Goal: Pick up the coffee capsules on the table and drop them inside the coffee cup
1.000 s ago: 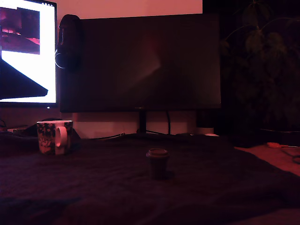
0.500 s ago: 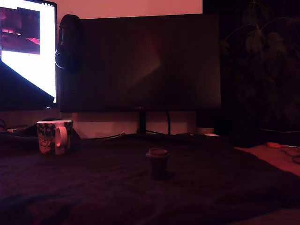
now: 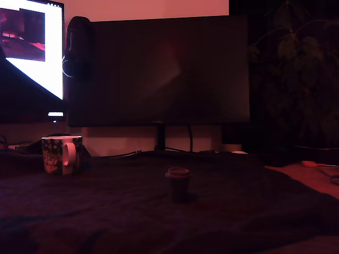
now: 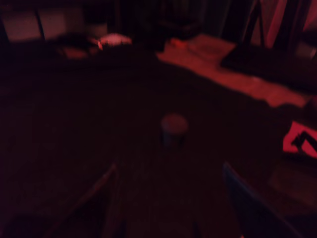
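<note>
The coffee capsule [image 3: 178, 183], a small dark pod, stands upright with its wide rim up near the middle of the dark-clothed table [image 3: 238, 211]. The coffee cup [image 3: 61, 154], patterned with a pale handle, stands well apart from it at the exterior view's left, toward the back. In the wrist view the capsule [image 4: 173, 128] lies ahead of my gripper [image 4: 169, 167], which is open, its two fingers [image 4: 99, 191] spread wide and holding nothing. The exterior view shows only my arm's dark outline [image 3: 21, 100] in front of the lit screen; the cup is out of the wrist view.
A large dark monitor [image 3: 159, 69] on a stand fills the back, with a lit screen [image 3: 37, 58] to its left in the exterior view. A plant [image 3: 296, 69] stands at the right. Bare pale tabletop [image 3: 312, 174] shows past the cloth's right edge.
The arm's dark outline has grown in front of the lit screen, covering more of its lower part. The capsule and the cup have not moved.
</note>
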Tool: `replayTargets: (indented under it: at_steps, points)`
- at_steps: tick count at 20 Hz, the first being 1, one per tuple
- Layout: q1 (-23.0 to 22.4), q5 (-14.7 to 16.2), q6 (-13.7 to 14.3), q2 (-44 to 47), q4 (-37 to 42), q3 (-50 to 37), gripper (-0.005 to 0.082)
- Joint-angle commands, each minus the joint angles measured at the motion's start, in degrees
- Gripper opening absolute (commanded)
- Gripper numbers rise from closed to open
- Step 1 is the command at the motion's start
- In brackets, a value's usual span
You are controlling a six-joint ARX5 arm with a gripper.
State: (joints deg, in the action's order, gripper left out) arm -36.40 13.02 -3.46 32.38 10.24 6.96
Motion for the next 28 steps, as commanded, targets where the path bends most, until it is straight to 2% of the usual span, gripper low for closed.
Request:
replayTargets:
  at_steps: [1,8,19,26,28]
  points:
    - [-0.63,0.07,0.5,1.66,2.89,-0.87,0.0629]
    - [-2.84,0.04,1.2,12.7,14.51,-0.87,0.0629]
    - [-3.52,0.09,1.55,33.27,34.71,-0.87,0.0629]
    - [-3.52,1.25,1.49,43.95,44.65,-0.85,0.0629]
    - [-3.52,1.62,1.49,44.94,45.16,-0.7,0.0629]
